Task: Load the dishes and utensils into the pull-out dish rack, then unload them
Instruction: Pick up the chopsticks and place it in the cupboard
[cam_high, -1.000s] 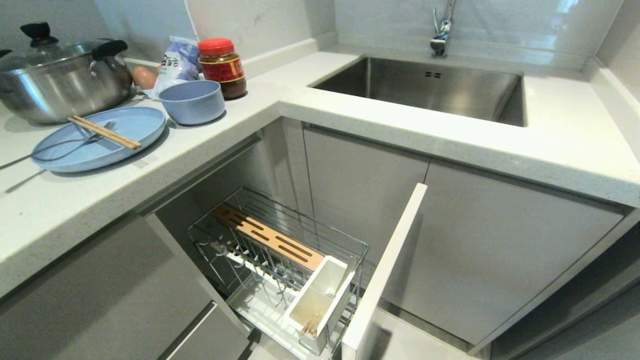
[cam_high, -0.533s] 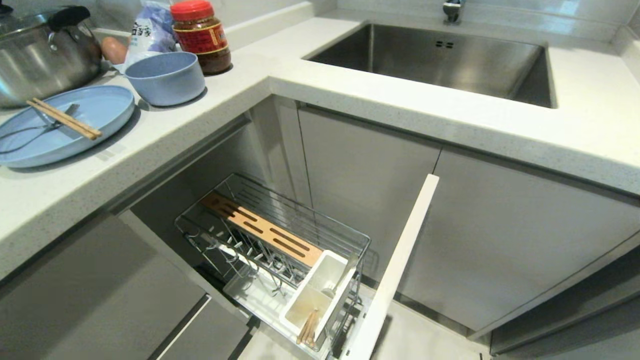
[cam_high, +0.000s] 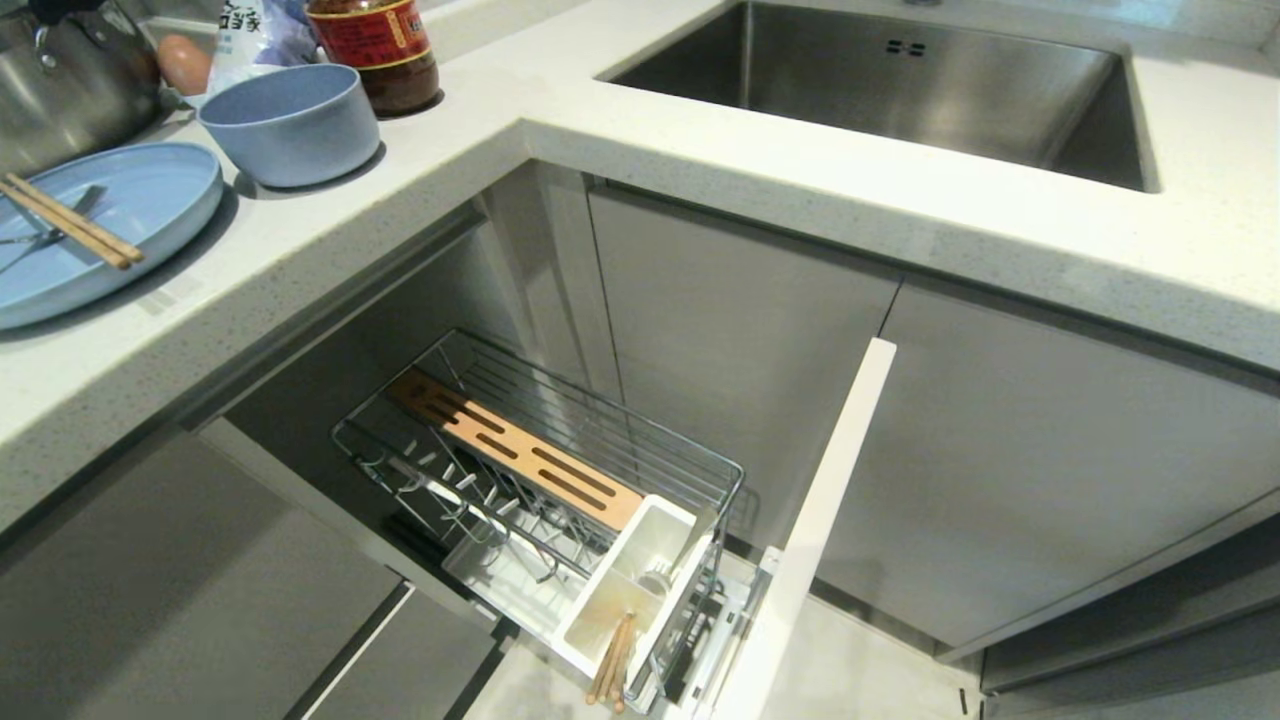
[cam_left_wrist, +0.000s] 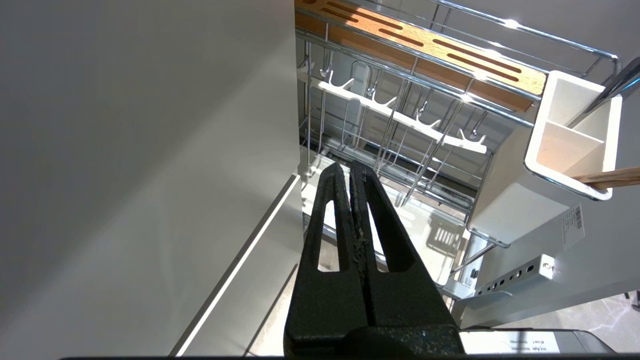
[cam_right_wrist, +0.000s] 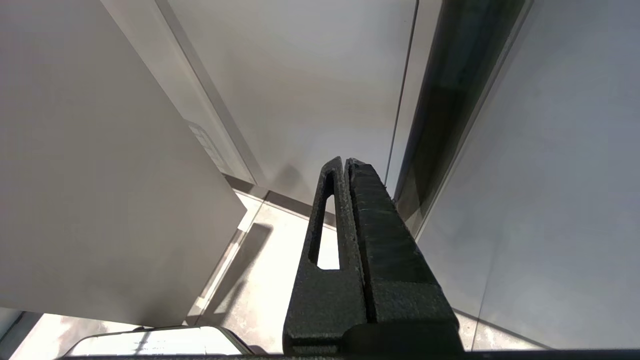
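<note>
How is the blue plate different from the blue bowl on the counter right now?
The plate is wide and shallow with a low rim; the bowl is smaller across and deeper. The plate carries chopsticks and a metal utensil; the bowl looks empty. The plate is partly out of view; the bowl shows whole. Both are matte pale blue, on the countertop.

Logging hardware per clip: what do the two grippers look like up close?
Left gripper and right gripper nearly match: matte black, rough-textured tapered fingers, each with a long slot cut through except the right gripper's right-hand finger, which looks solid. No cables or markings show on them. Neither arm appears in the head view.
</note>
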